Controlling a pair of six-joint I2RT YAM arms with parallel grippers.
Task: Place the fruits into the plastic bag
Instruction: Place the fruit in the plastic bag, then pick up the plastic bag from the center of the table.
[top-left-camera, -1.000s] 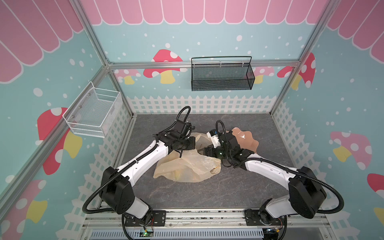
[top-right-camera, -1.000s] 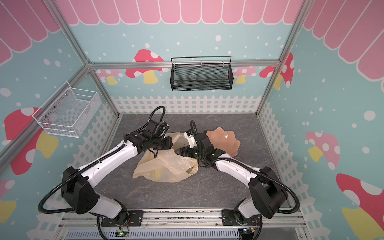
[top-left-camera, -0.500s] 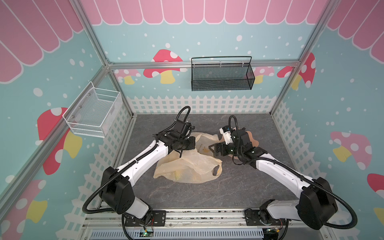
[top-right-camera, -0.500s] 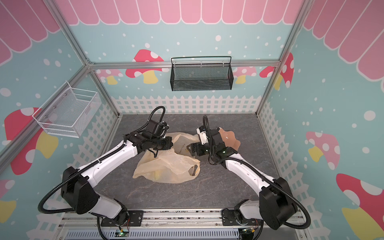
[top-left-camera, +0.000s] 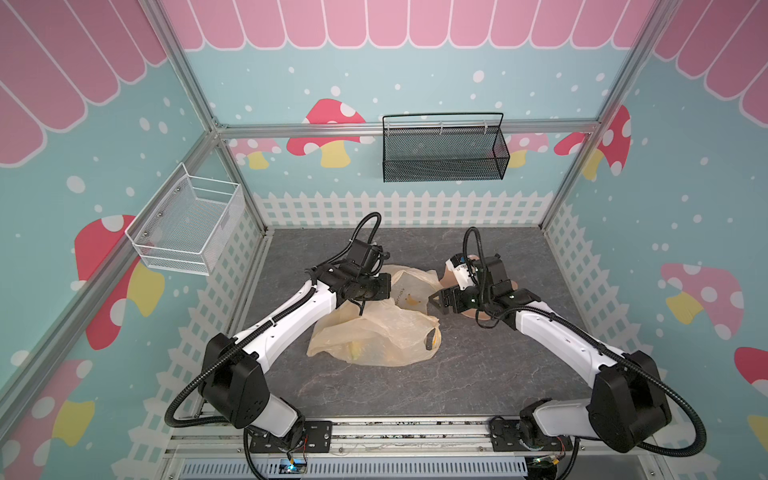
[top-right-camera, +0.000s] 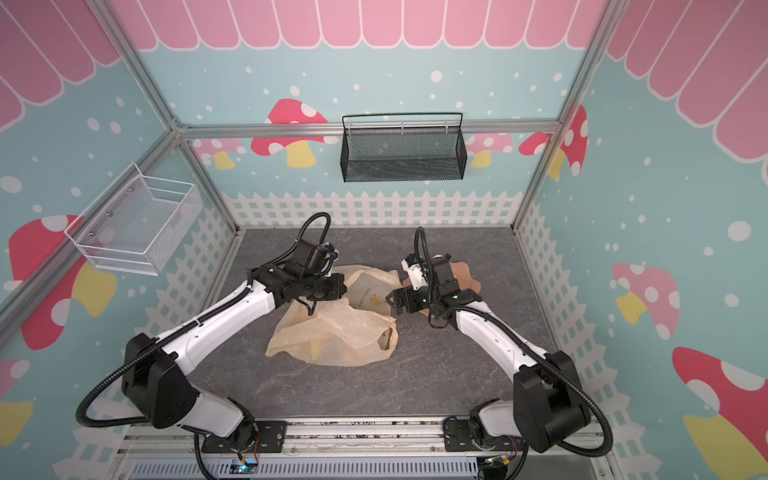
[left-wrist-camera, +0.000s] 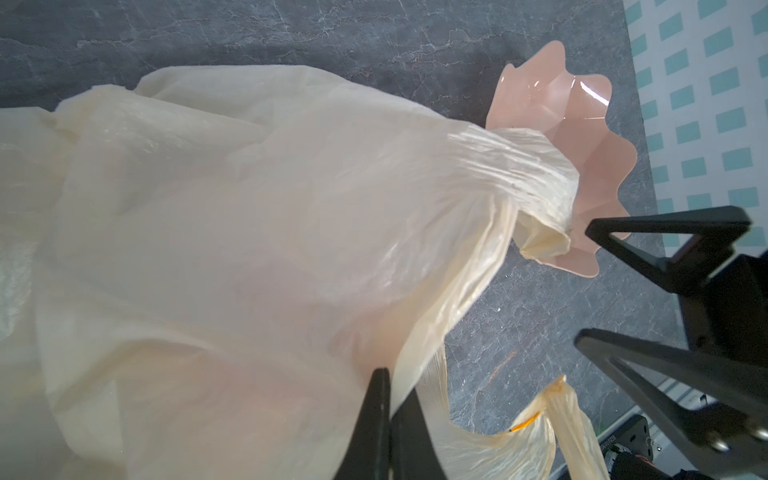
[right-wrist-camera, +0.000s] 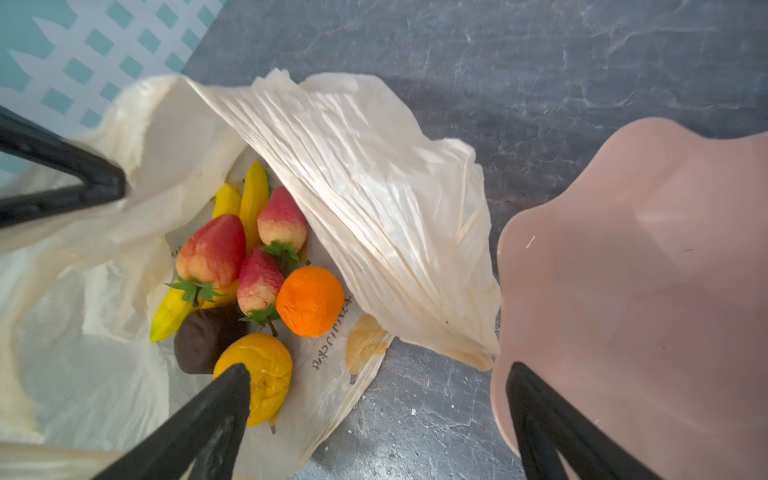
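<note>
The plastic bag lies crumpled mid-table, its mouth turned towards the right arm. My left gripper is shut on the bag's upper edge and holds the mouth lifted. Inside, the right wrist view shows the fruits: three red green-leafed ones, two bananas, a tangerine, a dark purple one and a lumpy yellow-orange one. My right gripper hangs open and holds nothing, just outside the bag's mouth.
A pink scalloped bowl stands beside the bag under the right wrist, with nothing showing inside. A black mesh basket hangs on the back wall, a white one on the left wall.
My right gripper has drawn back out of the bag's mouth towards the bowl, still open. The left arm and the bag edge it grips have stayed put.
</note>
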